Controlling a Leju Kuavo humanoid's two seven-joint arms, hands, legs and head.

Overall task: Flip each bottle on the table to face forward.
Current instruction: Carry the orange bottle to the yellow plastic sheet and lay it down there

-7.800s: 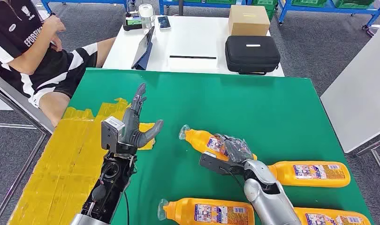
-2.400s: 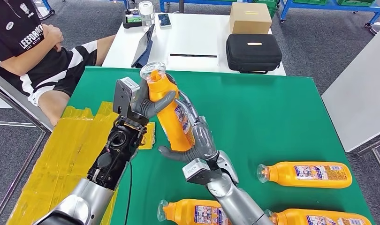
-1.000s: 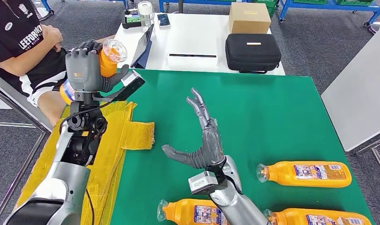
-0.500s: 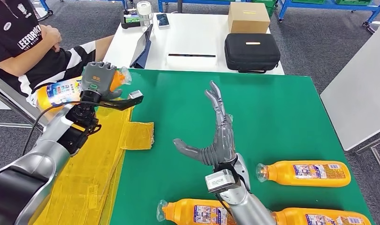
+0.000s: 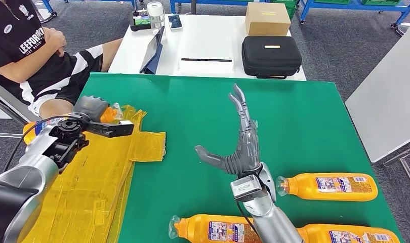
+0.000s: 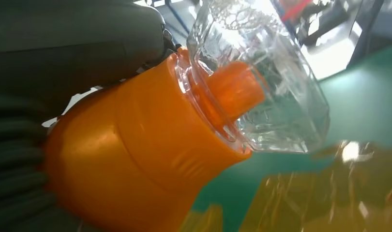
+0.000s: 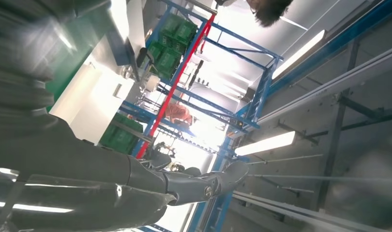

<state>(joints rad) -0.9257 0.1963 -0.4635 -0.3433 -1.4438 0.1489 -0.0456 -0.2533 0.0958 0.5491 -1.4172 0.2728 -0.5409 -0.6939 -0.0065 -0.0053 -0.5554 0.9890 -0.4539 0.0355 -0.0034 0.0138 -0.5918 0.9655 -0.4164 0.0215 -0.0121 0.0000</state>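
**Left hand holds one orange bottle over the yellow mat; three bottles lie on the green table**

- Left hand (image 5: 89, 107): at 9 o'clock of the table, above the yellow taped mat (image 5: 86, 177). Fingers wrapped round the held orange bottle (image 5: 108, 114), which lies roughly level; its clear cap (image 6: 262, 72) points toward the table centre, and the label end pokes out behind the wrist past the table's edge. Wrist view shows the orange shoulder and the clear cap over an orange spout, with mat and green cloth beneath.
- Right hand (image 5: 242, 142): raised upright over the table centre, palm edge-on, fingers straight and close together pointing to 12 o'clock, thumb stuck out toward 9 o'clock. Holds nothing.
- Bottle, right (image 5: 328, 187): lying on its side at 4 o'clock, cap toward the right arm, label up.
- Bottle, near centre (image 5: 213, 230): lying at 6 o'clock, cap toward 9 o'clock, label up, partly behind the right forearm.
- Bottle, near right (image 5: 355, 234): lying at 5 o'clock, cut by the frame edge.
- Green table (image 5: 304, 111): cloth-covered.
- White table (image 5: 208, 45): at 12 o'clock, carrying a black case (image 5: 271, 55) and a cardboard box (image 5: 266, 18).
- Seated person (image 5: 36, 55): at 10 o'clock, in a black shirt and black-and-white shorts.
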